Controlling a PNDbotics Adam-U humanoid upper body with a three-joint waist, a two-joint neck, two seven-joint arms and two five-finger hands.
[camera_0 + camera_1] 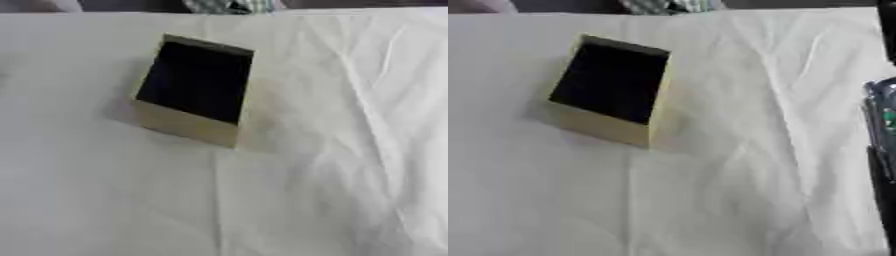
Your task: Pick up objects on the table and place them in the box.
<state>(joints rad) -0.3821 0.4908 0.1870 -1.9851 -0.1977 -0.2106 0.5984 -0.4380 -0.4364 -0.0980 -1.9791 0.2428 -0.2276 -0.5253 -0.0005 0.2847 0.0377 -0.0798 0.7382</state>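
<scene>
Box (185, 126) is the one task thing you can make out here: a pale tan, open-topped carton standing on the white cloth (297, 200) that covers the table. It sits in the far half of the table, turned askew so that one corner points back toward you. Its inside looks dark, and you cannot tell from either eye whether anything lies in it. The near wall faces you, and a soft shadow falls on the cloth on its left.

Neither of your hands can be made out for certain in either eye view, so you cannot tell whether their fingers are spread or curled. With no hand near it to measure from, the box can only be placed by side. It stands on your left arm's side of the middle, most clearly so in the right eye view.

The cloth is creased, with long folds running down the side where your right arm would enter.

At the right edge of the right eye view there is a dark upright shape (883, 150) with a bluish-green patch. It is well apart from the box. You cannot tell what it is.
</scene>
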